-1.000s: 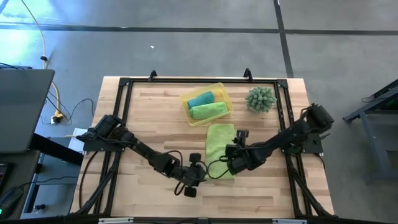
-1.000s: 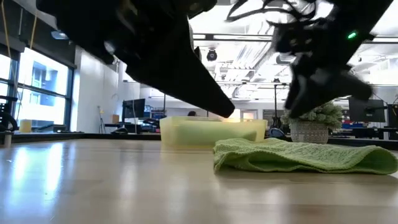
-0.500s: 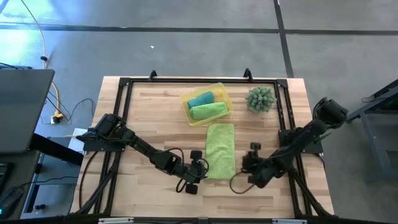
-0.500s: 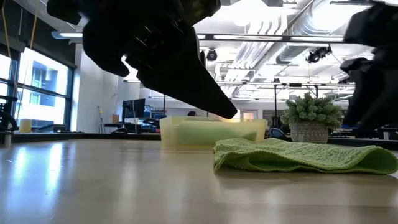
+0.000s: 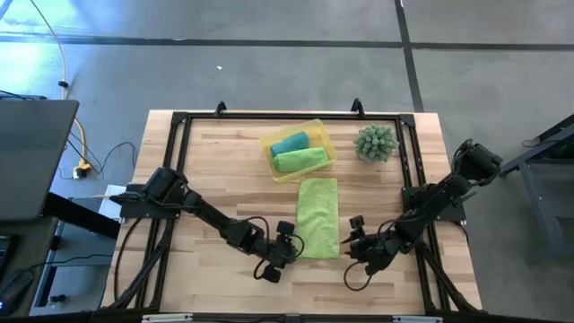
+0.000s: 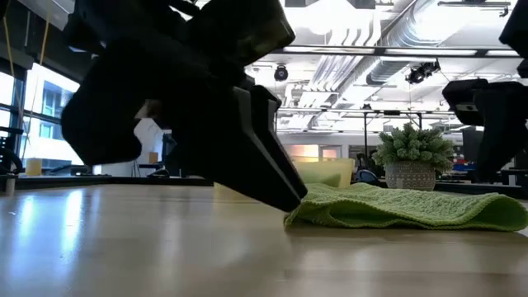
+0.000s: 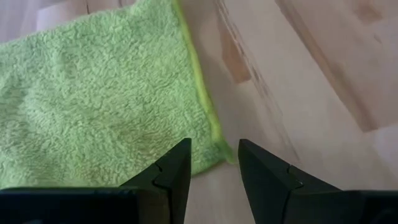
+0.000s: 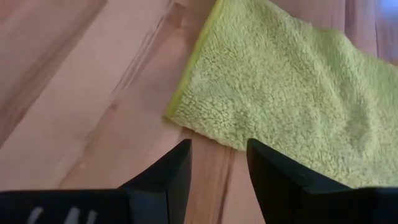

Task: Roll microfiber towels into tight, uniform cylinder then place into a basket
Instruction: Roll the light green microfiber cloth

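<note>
— fingers of the left gripper (image 7: 211, 167) stand parted and empty at one near corner of the flat lime-green towel (image 5: 317, 218) on the desk (image 5: 215, 179); the right gripper (image 8: 219, 163), likewise parted and empty, sits just off the other near corner.

— and the rest?

— two rolled towels, one teal (image 5: 289, 144), one green (image 5: 300, 160), lie in the yellow basket (image 5: 320, 131). for an even roll, both corners probably want pinching level, then turning together toward the basket.

A flat towel (image 5: 317, 217) lies between both tools, before the basket (image 5: 316, 130).
</note>
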You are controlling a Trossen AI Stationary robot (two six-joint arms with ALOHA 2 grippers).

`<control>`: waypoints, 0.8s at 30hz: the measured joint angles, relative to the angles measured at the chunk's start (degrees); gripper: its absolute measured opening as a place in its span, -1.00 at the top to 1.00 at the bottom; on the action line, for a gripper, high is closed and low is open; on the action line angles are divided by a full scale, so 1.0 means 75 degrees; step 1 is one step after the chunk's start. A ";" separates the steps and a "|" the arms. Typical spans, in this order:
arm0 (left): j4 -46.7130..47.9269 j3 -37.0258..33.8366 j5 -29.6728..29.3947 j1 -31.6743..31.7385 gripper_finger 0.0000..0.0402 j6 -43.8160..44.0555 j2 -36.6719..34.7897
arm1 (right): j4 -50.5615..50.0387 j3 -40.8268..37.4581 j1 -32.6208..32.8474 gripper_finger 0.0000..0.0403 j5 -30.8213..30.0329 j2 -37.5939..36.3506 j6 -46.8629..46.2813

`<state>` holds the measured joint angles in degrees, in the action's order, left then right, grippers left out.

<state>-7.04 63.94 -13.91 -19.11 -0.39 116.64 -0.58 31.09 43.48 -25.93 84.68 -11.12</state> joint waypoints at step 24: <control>-0.0641 0.0020 0.0175 0.0109 0.24 -0.0919 0.0463 | 0.1755 0.0014 -0.0240 0.01 0.0582 0.1235 0.2251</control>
<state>-11.85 64.10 -12.60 -18.30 -7.28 120.11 12.58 31.19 41.68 -21.57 93.95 5.76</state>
